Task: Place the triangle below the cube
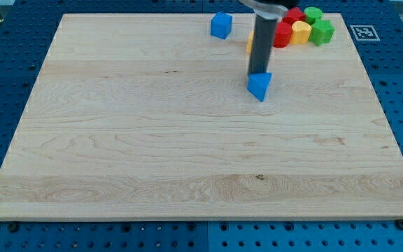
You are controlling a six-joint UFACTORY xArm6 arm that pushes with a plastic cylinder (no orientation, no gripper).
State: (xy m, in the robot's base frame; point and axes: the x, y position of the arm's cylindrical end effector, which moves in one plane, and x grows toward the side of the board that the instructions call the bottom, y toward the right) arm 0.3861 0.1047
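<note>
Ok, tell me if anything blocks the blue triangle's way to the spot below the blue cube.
Nothing visible does. My tip sits at the blue triangle block, and only bare wooden board lies below the blue cube.

Rod down, your tip at the board's upper middle.
Your dark rod comes in from the view's top edge and stands nearly upright, leaning only slightly; my tip [259, 73] sits at its lower end, low at the table surface, right of centre.
</note>
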